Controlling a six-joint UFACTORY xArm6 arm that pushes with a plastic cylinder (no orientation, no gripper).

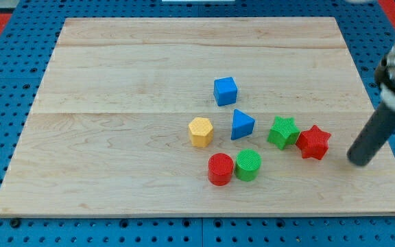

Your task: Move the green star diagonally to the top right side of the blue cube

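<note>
1. No gripper is fitted, so no open or closed state can be reported; my tip [359,162] is seen at the view's right, moving over the wooden board [115,82], well clear of the red star [313,142] to its left.
2. The upper part of the rod is blurred and cut off by the view's right edge.
3. The green star [282,132] is found right of centre, touching the red star on its right side; whether the two overlap cannot be told.
4. The blue cube [225,90] is set up and to the left of the green star, apart from it.
5. A blue triangle [241,125] lies between cube and green star, near the yellow hexagon [200,132].
6. A red cylinder [220,169] and a green cylinder [248,165] are placed side by side, touching, below the triangle.
7. Bare board is seen to the upper right of the blue cube, up to the board's top and right edges.
</note>
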